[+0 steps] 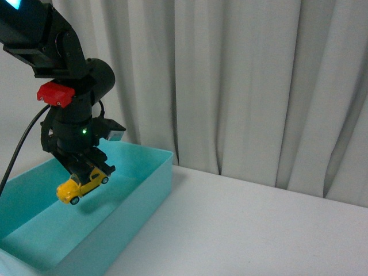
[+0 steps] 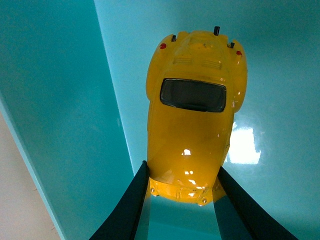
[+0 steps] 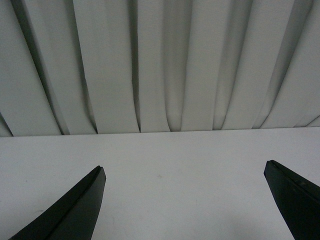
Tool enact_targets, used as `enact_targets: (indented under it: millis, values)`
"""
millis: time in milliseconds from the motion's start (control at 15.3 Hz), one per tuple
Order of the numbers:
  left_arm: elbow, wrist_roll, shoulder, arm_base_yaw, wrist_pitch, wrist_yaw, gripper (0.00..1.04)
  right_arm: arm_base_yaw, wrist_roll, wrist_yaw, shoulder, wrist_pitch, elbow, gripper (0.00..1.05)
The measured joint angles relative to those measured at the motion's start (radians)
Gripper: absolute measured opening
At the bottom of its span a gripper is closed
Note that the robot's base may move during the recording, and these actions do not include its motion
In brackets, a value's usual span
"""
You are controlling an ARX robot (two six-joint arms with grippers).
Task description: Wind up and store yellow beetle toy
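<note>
**The little car is over the box, almost put away**

The left claw (image 1: 87,171) is squeezed shut on the yellow beetle toy (image 1: 81,185). It pinches the car at one end, and the other end pokes out past the fingers (image 2: 131,205). The car hangs tilted, inside the blue box (image 1: 150,202), low down between its walls. There is a dark shadow under it on the box floor, so I think it is not touching the bottom yet.

The right claw (image 3: 184,166) is spread wide with nothing in it. It points over the bare white desk (image 1: 259,230) toward the curtain (image 1: 259,86).

So how much is done? The car has been picked up and brought to the box, which looks like the place to store it. That is most of the putting-away part. I cannot tell from these pictures if the car was wound up; nothing here shows that.

What is left seems small: bring the car down to the box floor, let go of it, and lift the arm out.
</note>
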Motion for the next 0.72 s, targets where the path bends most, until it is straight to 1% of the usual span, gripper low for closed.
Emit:
enact_targets:
  millis: [327, 588, 653, 719]
  values:
    - [0.000, -0.020, 0.002, 0.015, 0.025, -0.001, 0.30, 0.000, 0.000, 0.000, 0.000, 0.000, 0.000, 0.98]
    - [0.011, -0.048, 0.014, 0.025, 0.024, -0.001, 0.45, 0.000, 0.000, 0.000, 0.000, 0.000, 0.000, 0.98]
    - [0.011, -0.052, 0.016, 0.026, 0.024, -0.002, 0.50, 0.000, 0.000, 0.000, 0.000, 0.000, 0.000, 0.98]
    - [0.013, -0.059, 0.018, 0.026, 0.021, 0.000, 0.61, 0.000, 0.000, 0.000, 0.000, 0.000, 0.000, 0.98]
